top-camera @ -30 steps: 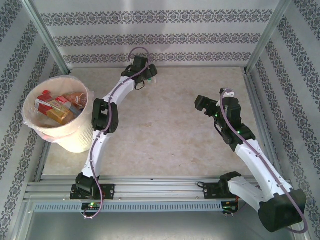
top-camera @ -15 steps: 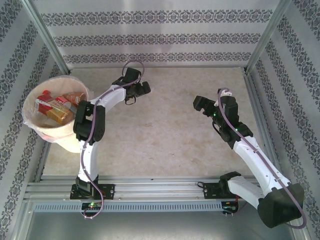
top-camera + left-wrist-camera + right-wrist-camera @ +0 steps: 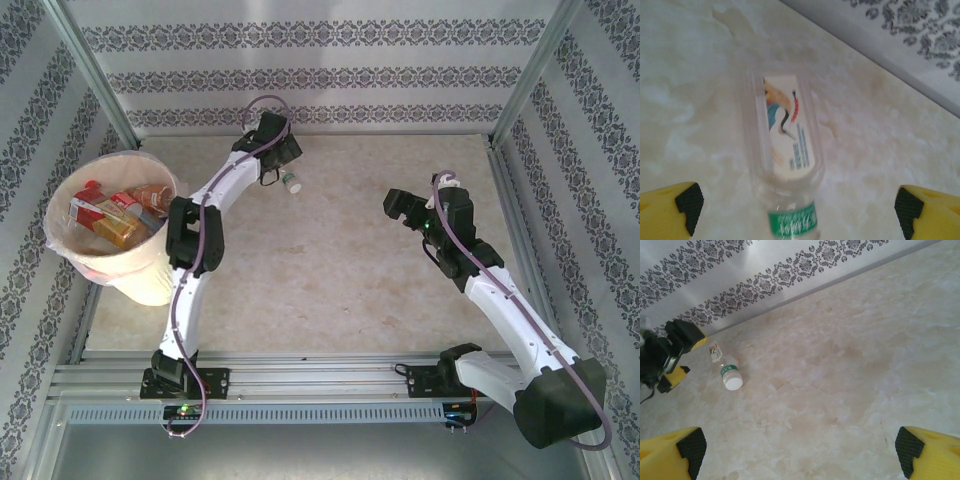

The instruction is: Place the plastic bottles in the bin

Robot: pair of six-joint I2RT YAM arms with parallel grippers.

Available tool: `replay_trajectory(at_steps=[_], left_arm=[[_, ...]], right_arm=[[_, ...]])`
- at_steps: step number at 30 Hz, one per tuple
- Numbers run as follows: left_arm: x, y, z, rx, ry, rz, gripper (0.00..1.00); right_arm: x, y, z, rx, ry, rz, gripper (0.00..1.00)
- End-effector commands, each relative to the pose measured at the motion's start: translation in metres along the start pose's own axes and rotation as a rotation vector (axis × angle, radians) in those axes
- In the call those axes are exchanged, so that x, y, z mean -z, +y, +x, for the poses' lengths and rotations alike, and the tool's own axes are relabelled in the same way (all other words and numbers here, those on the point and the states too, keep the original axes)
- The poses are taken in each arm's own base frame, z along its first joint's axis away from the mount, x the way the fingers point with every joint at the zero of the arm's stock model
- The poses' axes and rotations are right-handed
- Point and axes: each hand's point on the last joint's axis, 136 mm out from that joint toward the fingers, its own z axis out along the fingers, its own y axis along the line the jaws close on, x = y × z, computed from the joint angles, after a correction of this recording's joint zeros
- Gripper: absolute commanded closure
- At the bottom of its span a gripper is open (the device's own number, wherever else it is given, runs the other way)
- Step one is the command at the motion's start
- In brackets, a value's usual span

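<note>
Right of the bin (image 3: 62, 243), a bottle (image 3: 785, 150) lies loose below the left gripper's (image 3: 284, 170) spread fingers (image 3: 670, 212). Farther right, the right gripper (image 3: 400, 207) gapes empty.

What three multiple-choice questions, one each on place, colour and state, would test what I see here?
1. Where is the loose bottle? A hanging in the air; B lying on the table by the left end effector; C atop the right arm.
2. Its cap colour? A red; B blue; C white.
3. The left end effector is: A open; B shut on the bottle; C shut, empty.
Key: B, it rests on the marbled table; C, the right wrist view shows a white cap; A, its yellow fingertips stand wide apart.
</note>
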Motion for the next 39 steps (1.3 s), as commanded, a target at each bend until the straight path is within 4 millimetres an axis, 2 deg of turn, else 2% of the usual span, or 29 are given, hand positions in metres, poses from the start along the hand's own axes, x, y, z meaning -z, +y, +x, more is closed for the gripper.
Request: replay_trajectory(at_steps=[1,5,10,15,17,20,23,27,31,35,39], left_arm=[[-0.015,0.027,0.007,-0.019,0.023,-0.165,0.0],[-0.038,0.013,0.014,-0.126,0.038,-0.142,0.0],[-0.062,0.017,0.02,-0.229,0.031,-0.161,0.0],[-0.075,0.027,0.023,-0.287,0.029,-0.199,0.01],[-0.077,0.025,0.022,-0.316,0.019,-0.193,0.1],[-0.072,0.012,0.015,-0.358,0.009,-0.141,0.22],[-0.054,0.0,0.001,-0.388,-0.021,-0.111,0.3],[-0.013,-0.02,-0.017,-0.405,-0.06,-0.068,0.36],[0.044,-0.043,-0.03,-0.431,-0.116,-0.014,0.43],[0.107,-0.065,-0.034,-0.459,-0.173,0.076,0.44],[0.166,-0.068,-0.033,-0.455,-0.2,0.151,0.45]], right_arm=[[0.005,0.005,-0.009,-0.006,-0.018,-0.016,0.02],[0.006,0.003,-0.01,0.0,-0.024,-0.007,0.02],[0.004,0.003,-0.01,0.003,-0.019,-0.006,0.02],[0.001,0.004,-0.009,0.004,-0.011,-0.002,0.02],[0.0,0.004,-0.01,0.003,-0.008,-0.002,0.02],[-0.002,0.005,-0.01,-0.003,-0.003,-0.004,0.02],[-0.004,0.007,-0.009,-0.007,0.003,-0.008,0.02],[-0.006,0.01,-0.008,-0.012,0.01,-0.019,0.02],[-0.008,0.011,-0.007,-0.012,0.009,-0.022,0.02],[-0.011,0.016,-0.009,-0.012,0.01,-0.037,0.02],[-0.014,0.021,-0.01,-0.01,0.012,-0.054,0.02]])
